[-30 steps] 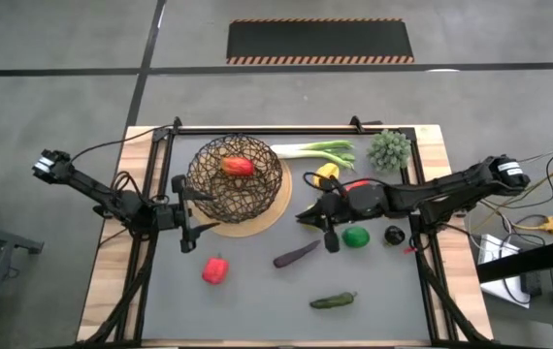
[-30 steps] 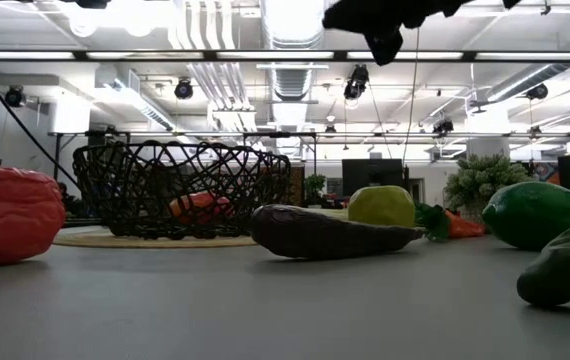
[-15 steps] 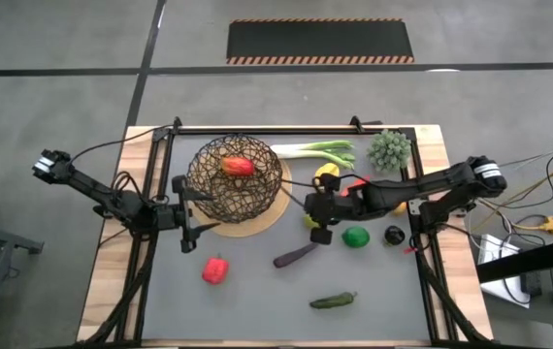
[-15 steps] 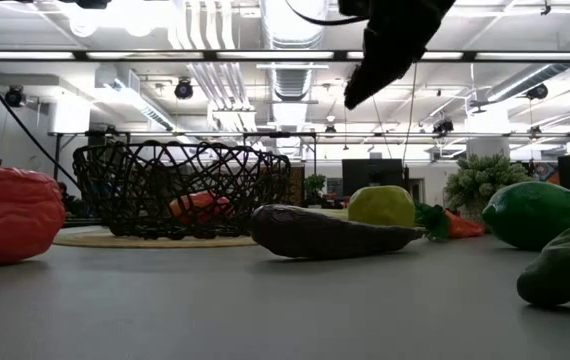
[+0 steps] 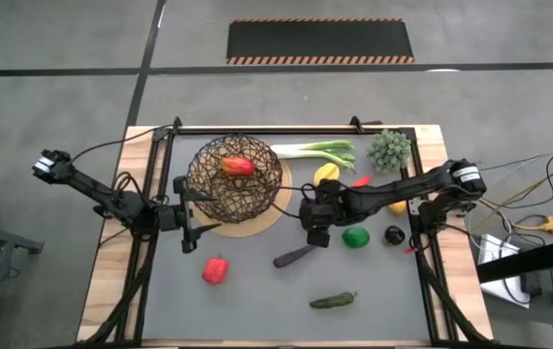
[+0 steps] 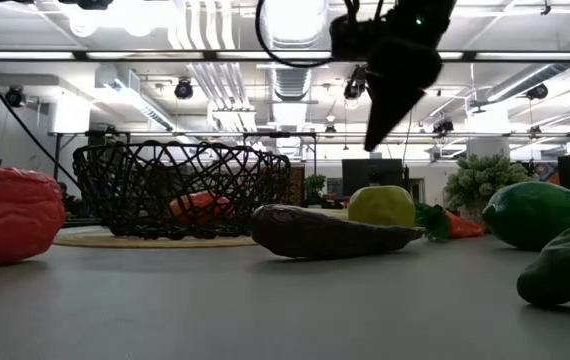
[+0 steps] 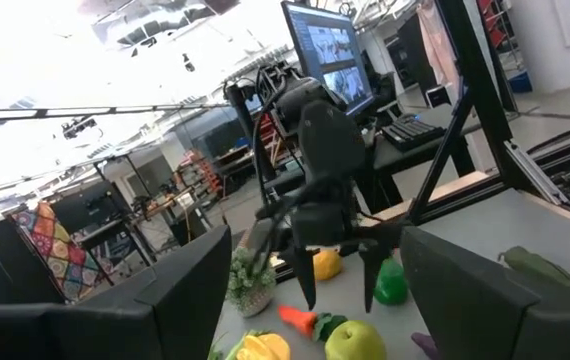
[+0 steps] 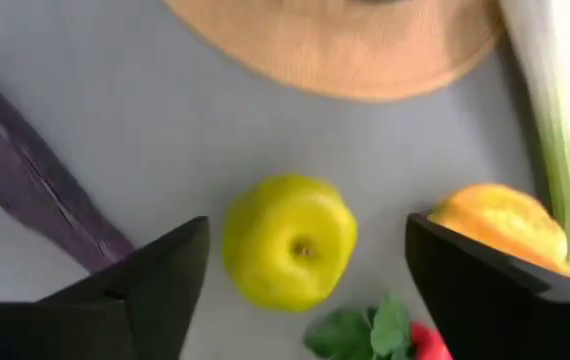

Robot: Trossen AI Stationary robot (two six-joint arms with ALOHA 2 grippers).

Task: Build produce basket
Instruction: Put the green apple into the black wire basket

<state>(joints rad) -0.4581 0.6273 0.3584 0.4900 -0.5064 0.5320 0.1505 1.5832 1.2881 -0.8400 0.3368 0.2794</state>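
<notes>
Produce lies scattered over the smooth grey counter (image 5: 257, 301). Nearest in the low view are a glossy red pepper (image 6: 10, 215) with a lumpy, creased skin and a dark bumpy cucumber (image 6: 565, 265), well apart at opposite sides. Behind them rests the slender purple eggplant (image 6: 330, 233), matte and tapering to a point, and beside it to the right a round, shiny lime (image 6: 533, 213). Just past the eggplant sits the yellow-green apple (image 8: 290, 240), smooth and rounded with a small dimple at its stem. The right gripper (image 5: 316, 220) hangs above this apple without touching it, its two dark, flat-sided jaws spread wide so the fruit shows between them in the right wrist view. Near the apple are a yellow pepper (image 8: 505, 225), an orange carrot (image 7: 298, 320) with leafy green top, and the long pale leek (image 5: 317, 149) with its green end.

Farther back on the left stands the basket (image 5: 236, 177), a round bowl of crisscrossing dark wire strands on a flat tan woven disc; a second red pepper (image 5: 239, 166) lies inside it. The left gripper (image 5: 187, 215) waits at the basket's left rim, jaws parted and empty. A spiky grey-green plant (image 5: 390, 148) sits at the far right corner.
</notes>
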